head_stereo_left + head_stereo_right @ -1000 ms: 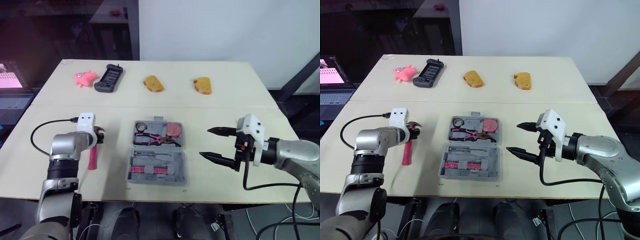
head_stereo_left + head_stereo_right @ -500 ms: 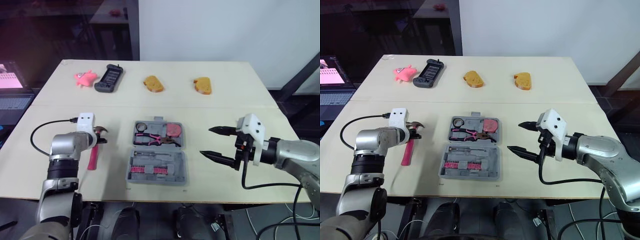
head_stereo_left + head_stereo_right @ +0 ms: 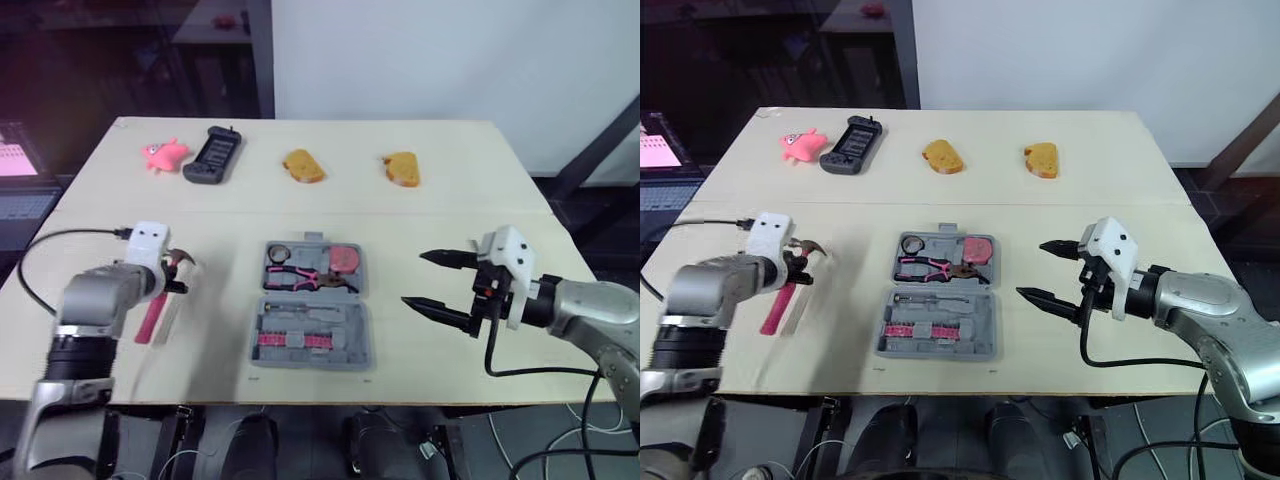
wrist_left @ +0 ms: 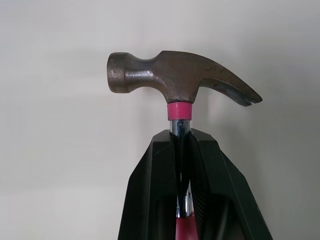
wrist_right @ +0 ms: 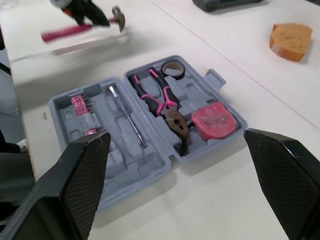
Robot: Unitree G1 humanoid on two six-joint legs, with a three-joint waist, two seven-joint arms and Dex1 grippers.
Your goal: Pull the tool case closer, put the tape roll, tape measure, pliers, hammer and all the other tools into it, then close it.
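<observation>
The grey tool case (image 3: 352,340) lies open at the table's middle. Its far half holds the tape roll (image 3: 279,251), pink-handled pliers (image 3: 305,277) and red tape measure (image 3: 346,259); the near half holds a screwdriver and pink bits. Left of the case, my left gripper (image 3: 172,275) is shut on the neck of the hammer (image 4: 175,82), just under its head. The pink handle (image 3: 150,318) points toward me and hangs slightly above the table over its shadow. My right gripper (image 3: 413,279) stands open to the right of the case, with nothing between its fingers.
Along the far edge lie a pink toy (image 3: 163,153), a black handheld device (image 3: 211,156) and two orange-brown bread-like pieces (image 3: 302,166) (image 3: 402,168). A seam crosses the table (image 3: 480,200) behind the case. There is bare tabletop on both sides of the case.
My left arm has swung out to the left, carrying the hammer up off the table. The right gripper and the case have stayed put.
</observation>
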